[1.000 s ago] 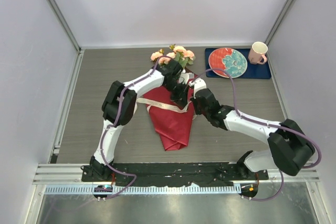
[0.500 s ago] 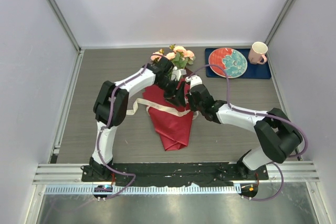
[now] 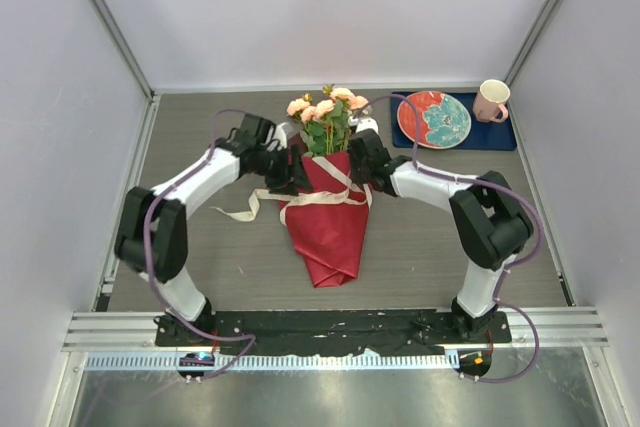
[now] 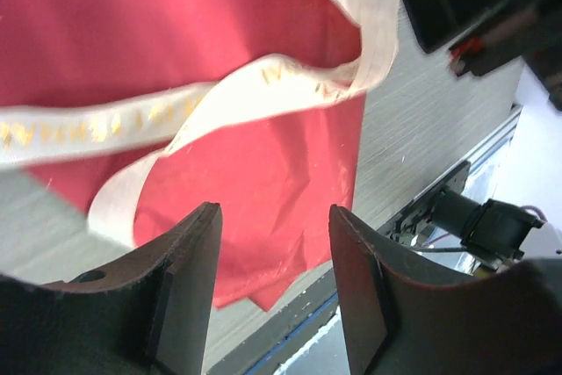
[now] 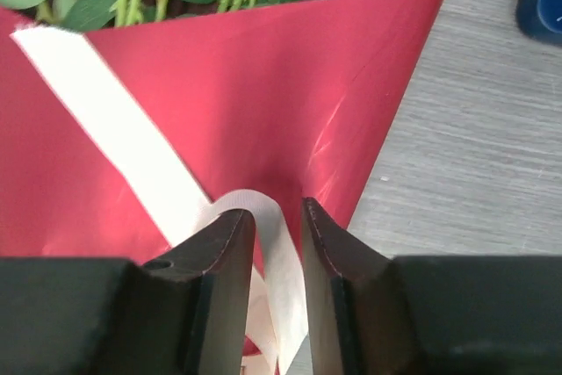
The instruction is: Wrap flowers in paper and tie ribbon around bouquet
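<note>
The bouquet lies mid-table: peach-pink flowers [image 3: 325, 110] stick out of a dark red paper [image 3: 330, 232] cone whose tip points to the near edge. A cream ribbon [image 3: 325, 195] crosses the cone, and one tail trails left onto the table. My left gripper [image 3: 287, 171] is at the cone's left edge. In the left wrist view it [image 4: 274, 217] stands open and empty, with the ribbon [image 4: 219, 107] beyond its tips over the paper [image 4: 176, 24]. My right gripper [image 3: 361, 169] is at the cone's right edge, its [image 5: 278, 208] jaws slightly apart with a ribbon [image 5: 132, 129] loop lying loose between them.
A red and teal plate [image 3: 433, 117] and a pink mug [image 3: 490, 100] stand on a dark blue mat [image 3: 503, 136] at the back right. White walls enclose the table on three sides. The arms' base rail [image 3: 330, 327] runs along the near edge.
The left arm has swung from above the bouquet to its left side, while the right gripper has moved back along the cone's right edge. Both grippers have opened. The flowers and the cone's mouth, covered before, now show.
</note>
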Controlling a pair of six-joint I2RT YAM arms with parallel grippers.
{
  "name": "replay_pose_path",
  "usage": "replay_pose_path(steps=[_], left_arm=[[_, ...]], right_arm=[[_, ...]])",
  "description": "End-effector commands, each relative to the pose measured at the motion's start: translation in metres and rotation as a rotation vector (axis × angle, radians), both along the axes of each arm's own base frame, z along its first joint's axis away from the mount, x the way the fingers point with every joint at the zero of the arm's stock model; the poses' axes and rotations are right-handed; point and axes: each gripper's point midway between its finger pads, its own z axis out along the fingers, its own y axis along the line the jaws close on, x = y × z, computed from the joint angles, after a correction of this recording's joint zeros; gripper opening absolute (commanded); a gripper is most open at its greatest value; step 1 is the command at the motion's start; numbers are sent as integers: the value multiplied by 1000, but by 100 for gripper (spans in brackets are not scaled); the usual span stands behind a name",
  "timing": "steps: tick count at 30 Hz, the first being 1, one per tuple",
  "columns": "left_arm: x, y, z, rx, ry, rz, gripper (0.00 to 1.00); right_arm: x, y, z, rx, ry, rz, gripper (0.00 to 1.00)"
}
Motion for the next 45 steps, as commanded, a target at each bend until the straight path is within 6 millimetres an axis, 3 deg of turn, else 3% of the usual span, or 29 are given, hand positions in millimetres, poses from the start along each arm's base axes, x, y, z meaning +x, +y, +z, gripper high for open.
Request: replay_pose_path(steps=[1, 3, 4, 6, 7, 8, 11, 12, 17, 21, 26, 30, 34, 37, 41, 45], left_arm=[[-9, 23, 13, -47, -21, 208, 56], [-19, 36, 7, -10, -26, 251, 56], [-28, 45, -5, 14, 2, 278, 56], [-31, 61, 0, 40, -10, 377, 60], [-38, 73, -8, 73, 20, 430, 62], [-37, 84, -3, 92, -9, 485, 63], [-43, 109, -4, 95, 11, 664, 73], [-36, 114, -2, 80, -7, 718, 75], [-29, 129, -13, 69, 51, 853, 82], [-21, 132, -29, 94, 128, 850, 78], [-20, 135, -39, 142, 95, 792, 75], [-16, 141, -45, 206, 17, 708, 79], [-8, 156, -52, 351, -5, 633, 79], [2, 160, -48, 430, -18, 557, 79], [15, 163, -64, 558, 6, 477, 76], [19, 159, -81, 605, 38, 423, 71]], right_arm=[[6, -13, 6, -80, 84, -71, 42], [-7, -17, 6, -71, 122, -80, 55], [-15, -20, 4, -70, 148, -84, 56], [-31, -23, 13, -32, 182, -98, 61], [-41, -28, 11, -29, 204, -109, 61], [-47, -29, 22, -3, 198, -113, 61], [-64, -30, 22, 96, 234, -172, 62], [-67, -28, 29, 142, 232, -187, 62], [-70, -17, 21, 334, 286, -309, 60], [-70, 0, 9, 422, 320, -299, 52], [-55, -8, -8, 323, 270, -276, 53], [-45, -6, -14, 270, 253, -230, 54], [-43, -2, -16, 243, 253, -200, 34], [-42, -1, -14, 225, 238, -195, 29], [-43, 3, -8, 204, 227, -180, 26], [-46, 3, -6, 193, 239, -189, 14]])
